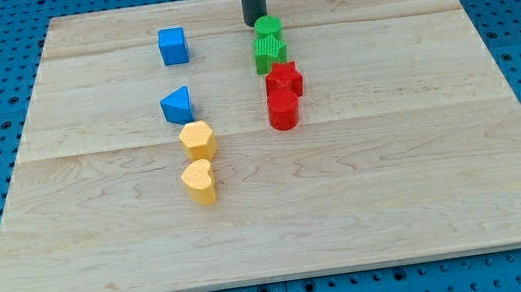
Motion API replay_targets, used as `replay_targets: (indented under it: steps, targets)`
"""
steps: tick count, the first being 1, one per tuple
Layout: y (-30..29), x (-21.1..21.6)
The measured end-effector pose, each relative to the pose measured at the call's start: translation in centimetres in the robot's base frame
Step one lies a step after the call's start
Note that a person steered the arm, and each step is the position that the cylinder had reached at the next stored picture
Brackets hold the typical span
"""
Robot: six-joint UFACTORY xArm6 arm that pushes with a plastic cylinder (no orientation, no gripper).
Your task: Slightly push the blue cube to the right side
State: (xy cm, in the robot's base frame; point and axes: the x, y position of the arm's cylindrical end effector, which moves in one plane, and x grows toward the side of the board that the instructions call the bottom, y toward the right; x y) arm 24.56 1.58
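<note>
Rod: dark, straight, upright, entering from the view's top; my tip (255, 23) rests on the surface just above the green cylinder (268, 28), probably touching it. No jaws fitted, so no jaw state to tell.

Blue cube (173, 46): upper left of centre, well apart from my tip, on its left.

Surface (396, 179): pale wooden board, planked grain.

Other blocks, plastic: green star (270, 54); red star (284, 80); red cylinder (283, 110); blue triangle (177, 106); yellow hexagon (197, 139); yellow heart (200, 181).

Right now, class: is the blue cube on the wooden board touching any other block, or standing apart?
Standing apart: bare wood surrounds the blue cube on every side.
</note>
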Motion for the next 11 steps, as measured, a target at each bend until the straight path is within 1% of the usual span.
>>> replay_targets:
  steps: [1, 2, 3, 4, 5, 6, 7, 8, 9, 10, 11]
  targets:
    - [0.0, -1.3]
    - [-6.1, -1.5]
    - [-7.5, 0.9]
    - [-8.1, 5.0]
    - [-7.5, 2.1]
    - [-13.3, -0.2]
    - [-15.6, 3.0]
    - [-14.0, 4.2]
    - [-13.7, -0.8]
    - [-11.5, -2.4]
    - [-11.6, -0.2]
